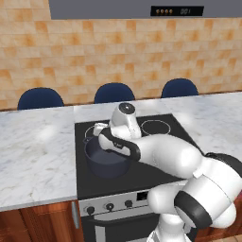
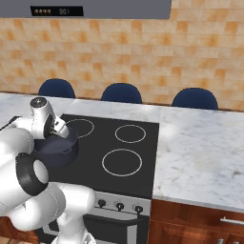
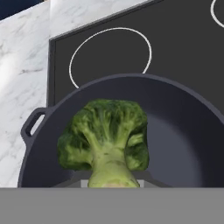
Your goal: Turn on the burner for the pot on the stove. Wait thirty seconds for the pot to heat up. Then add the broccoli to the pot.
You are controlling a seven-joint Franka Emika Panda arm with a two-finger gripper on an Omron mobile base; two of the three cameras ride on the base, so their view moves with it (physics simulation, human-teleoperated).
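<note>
Glossy black stove (image 2: 143,143) | round metal pot (image 3: 183,131) | gripper-held knobbly broccoli (image 3: 105,135)

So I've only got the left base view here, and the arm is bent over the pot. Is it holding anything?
Observer: Yes. In the hand view the gripper is shut on the broccoli, gripped by its stalk.
Operator: Is it above the pot?
Observer: The hand view shows the floret against the pot interior, which looks empty.
Operator: Any other pans on the stove?
Observer: No. In the right base view the stove has three bare rings.
</note>
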